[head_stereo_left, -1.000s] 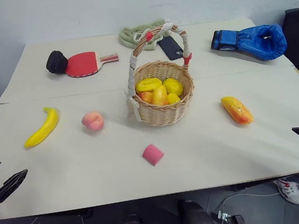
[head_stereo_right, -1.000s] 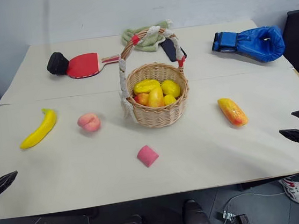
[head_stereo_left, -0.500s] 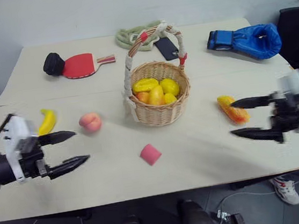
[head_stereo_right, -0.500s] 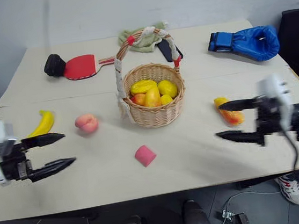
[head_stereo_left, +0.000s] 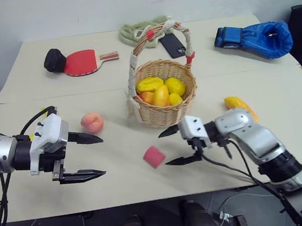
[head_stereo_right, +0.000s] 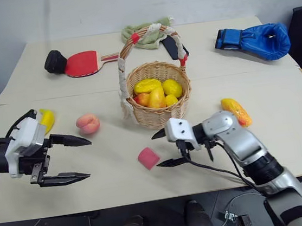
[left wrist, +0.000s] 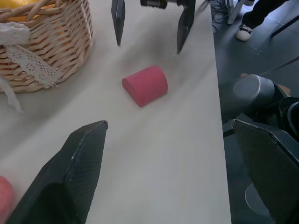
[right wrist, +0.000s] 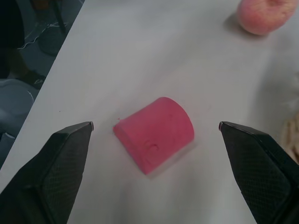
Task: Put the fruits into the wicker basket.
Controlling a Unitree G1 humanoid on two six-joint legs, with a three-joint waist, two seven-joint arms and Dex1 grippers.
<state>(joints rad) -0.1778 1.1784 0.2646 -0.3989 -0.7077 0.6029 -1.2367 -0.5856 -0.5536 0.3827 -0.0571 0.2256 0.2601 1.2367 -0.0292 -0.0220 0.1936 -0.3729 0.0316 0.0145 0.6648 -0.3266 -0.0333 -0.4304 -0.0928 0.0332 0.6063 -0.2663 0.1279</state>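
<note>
The wicker basket (head_stereo_left: 165, 114) stands mid-table with several yellow and orange fruits inside. A peach (head_stereo_left: 92, 122) lies to its left, and a mango-like fruit (head_stereo_left: 240, 104) to its right, behind my right forearm. My left hand covers most of the banana (head_stereo_right: 47, 118). My left gripper (head_stereo_left: 102, 156) is open and empty, pointing right, just in front of the peach. My right gripper (head_stereo_left: 163, 150) is open and empty, pointing left. The small pink block (right wrist: 156, 135) lies just ahead of its fingertips (left wrist: 186, 23), in line with the gap between them.
At the back of the table lie a red paddle (head_stereo_left: 82, 62), a black object (head_stereo_left: 55, 61), green cord (head_stereo_left: 139, 33), a dark phone (head_stereo_left: 172, 45) and a blue boxing glove (head_stereo_left: 257, 38). The table's front edge runs just below both grippers.
Both arms swung in from the table's sides toward the middle. My right gripper passed the mango-like fruit and now faces the pink block. My left gripper moved right, near the peach.
</note>
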